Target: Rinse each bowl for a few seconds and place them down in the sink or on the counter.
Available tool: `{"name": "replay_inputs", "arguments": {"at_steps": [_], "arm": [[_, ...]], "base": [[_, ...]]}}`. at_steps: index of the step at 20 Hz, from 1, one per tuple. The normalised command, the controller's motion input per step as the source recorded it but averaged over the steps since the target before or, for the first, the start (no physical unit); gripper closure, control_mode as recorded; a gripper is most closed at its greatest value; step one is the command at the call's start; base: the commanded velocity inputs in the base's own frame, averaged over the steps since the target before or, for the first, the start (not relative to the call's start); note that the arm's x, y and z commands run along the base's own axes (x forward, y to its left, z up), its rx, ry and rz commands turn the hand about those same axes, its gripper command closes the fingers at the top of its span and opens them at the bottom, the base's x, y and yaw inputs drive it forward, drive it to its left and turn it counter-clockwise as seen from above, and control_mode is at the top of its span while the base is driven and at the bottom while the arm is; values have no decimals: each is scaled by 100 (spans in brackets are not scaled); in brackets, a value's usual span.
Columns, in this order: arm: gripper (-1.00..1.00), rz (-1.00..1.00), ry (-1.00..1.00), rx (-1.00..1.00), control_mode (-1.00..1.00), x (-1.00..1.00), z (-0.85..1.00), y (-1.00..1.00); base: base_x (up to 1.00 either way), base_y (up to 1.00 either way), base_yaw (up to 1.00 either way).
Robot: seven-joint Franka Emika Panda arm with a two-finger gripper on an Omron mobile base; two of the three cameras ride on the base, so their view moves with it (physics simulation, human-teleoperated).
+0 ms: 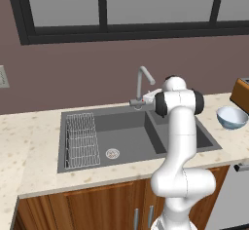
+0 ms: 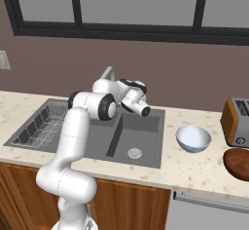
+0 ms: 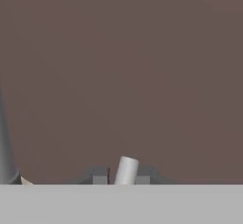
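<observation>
One pale blue-grey bowl [image 1: 232,117] [image 2: 193,139] sits upright on the beige counter [image 1: 29,146] [image 2: 194,168], just right of the dark grey sink [image 1: 127,126] [image 2: 142,129]. My arm reaches over the right basin to the back rim, at the foot of the curved silver tap [image 1: 142,82] [image 2: 108,73]. In the hand view my gripper [image 3: 121,176] faces the brown wall, open around a short pale cylindrical tap handle [image 3: 126,168] that stands between the two dark fingertips [image 3: 99,176]. The tap's grey column [image 3: 5,156] rises at the left edge. No water shows.
A wire rack [image 1: 81,140] [image 2: 41,126] lies in the left basin. A toaster [image 1: 241,93] [image 2: 237,122] stands on the counter right of the bowl, with a dark brown wooden item [image 2: 237,163] in front of it. The wall and window lie close behind the tap.
</observation>
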Motion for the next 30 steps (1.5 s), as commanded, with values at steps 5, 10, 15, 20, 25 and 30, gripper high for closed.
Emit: {"name": "replay_inputs", "arguments": {"at_steps": [5,10,15,20,25,30], "arm": [[100,-6,1,3,-100,2,-8,-28],[100,-6,6,7,-100,3,-8,-47],[100,-5,9,6,-100,12,-9,-42],[100,-4,7,7,-100,9,-10,-46],[100,-4,6,8,-100,2,-8,-49],[100,-4,6,8,-100,1,-9,-50]], "base": [[0,0,0],[0,0,0],[0,0,0],[0,0,0],[0,0,0],[0,0,0]]}}
